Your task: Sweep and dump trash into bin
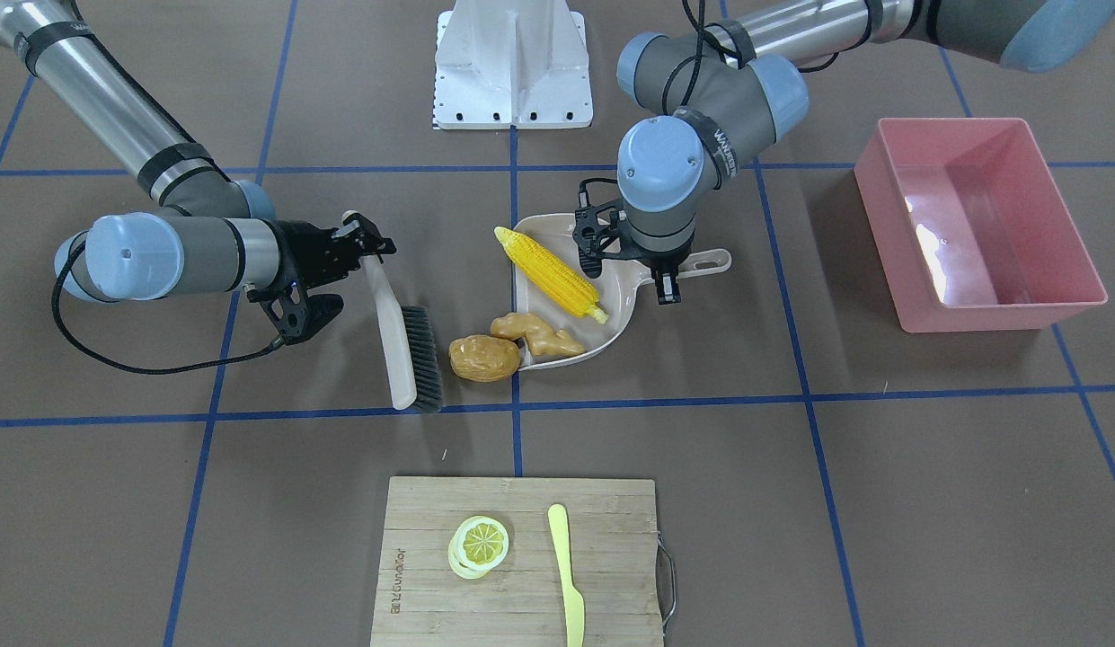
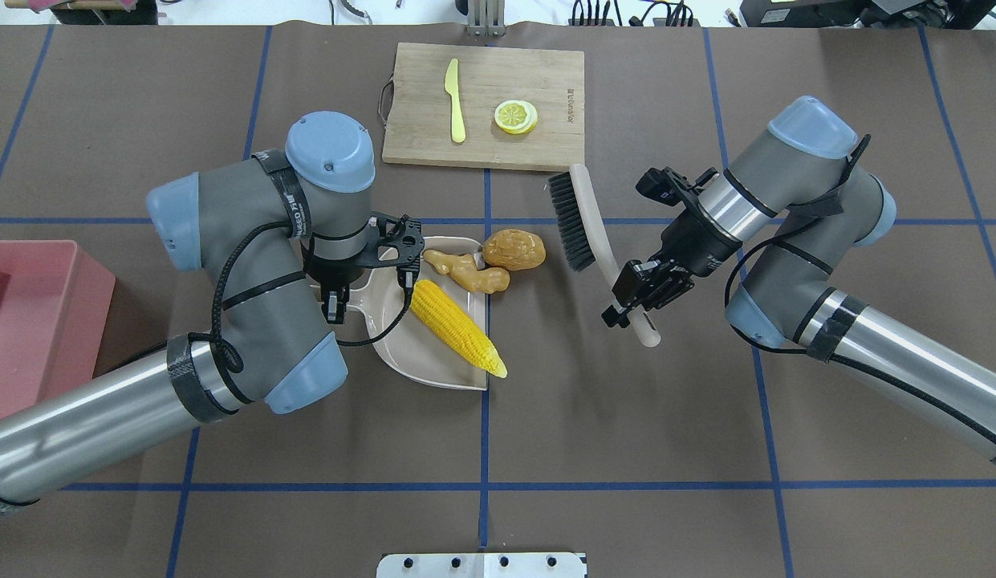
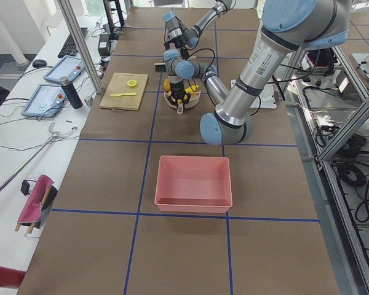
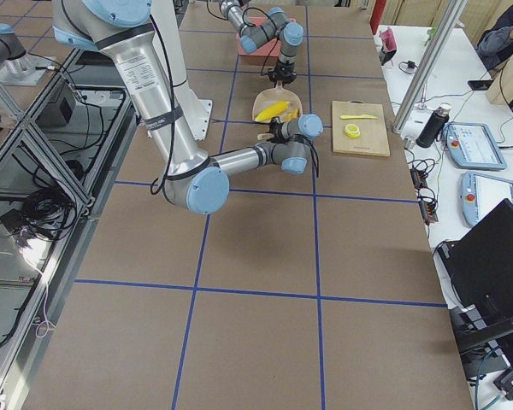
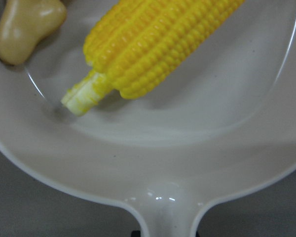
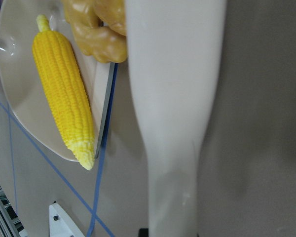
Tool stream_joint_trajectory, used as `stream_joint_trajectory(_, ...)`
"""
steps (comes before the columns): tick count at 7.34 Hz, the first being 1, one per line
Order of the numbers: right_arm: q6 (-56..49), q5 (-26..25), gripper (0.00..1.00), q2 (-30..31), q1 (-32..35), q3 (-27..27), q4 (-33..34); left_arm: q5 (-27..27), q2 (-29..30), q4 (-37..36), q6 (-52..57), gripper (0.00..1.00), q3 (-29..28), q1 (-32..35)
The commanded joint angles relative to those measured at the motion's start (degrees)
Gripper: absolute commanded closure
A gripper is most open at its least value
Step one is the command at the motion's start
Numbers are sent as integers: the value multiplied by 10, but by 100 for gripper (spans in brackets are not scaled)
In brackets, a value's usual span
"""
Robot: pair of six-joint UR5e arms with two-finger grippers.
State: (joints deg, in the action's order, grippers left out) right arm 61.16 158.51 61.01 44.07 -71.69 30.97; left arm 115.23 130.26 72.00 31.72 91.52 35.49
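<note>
Cutting board [image 1: 611,557] near potato [image 1: 483,358], brush [image 1: 402,350]

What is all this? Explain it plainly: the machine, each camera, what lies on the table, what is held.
This is a robot with two arms at a table, each ending in a two-finger gripper. Two pictures look down, one from behind the robot, one facing it; two look along the table from its ends; two come from wrist cameras. The left gripper holds a beige dustpan by its handle; the right gripper holds a brush. A toy corn cob lies in the dustpan, a ginger root sits at its lip, a potato lies on the table just outside. A pink bin stands off to the robot's left. A cutting board carries a lemon slice and a knife.
</note>
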Motion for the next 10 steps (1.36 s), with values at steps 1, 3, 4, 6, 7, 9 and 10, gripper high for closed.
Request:
stream_joint_trajectory(1, -10, -19, 100, -6, -24, 20, -1, 0, 1, 1, -1, 100, 0, 0)
stream_joint_trajectory(3, -3, -21, 100, -7, -35, 19, -3, 0, 0, 2, -1, 100, -1, 0)
stream_joint_trajectory(4, 1, -22, 100, -12, -41, 18, 0, 0, 1, 2, -1, 100, -2, 0)
stream_joint_trajectory(6, 47, -35, 100, -33, -64, 16, 0, 0, 0, 2, -1, 100, -2, 1)
stream_joint_trajectory(7, 56, -51, 100, -38, -77, 11, 1, 0, -2, 2, -1, 100, -2, 1)
stream_joint_trajectory(9, 98, -76, 100, -49, -101, 1, 1, 1, -3, 2, -1, 100, 1, 4)
stream_joint_trajectory(10, 118, -89, 100, -51, -112, -12, 1, 1, -4, 11, -2, 100, 1, 6)
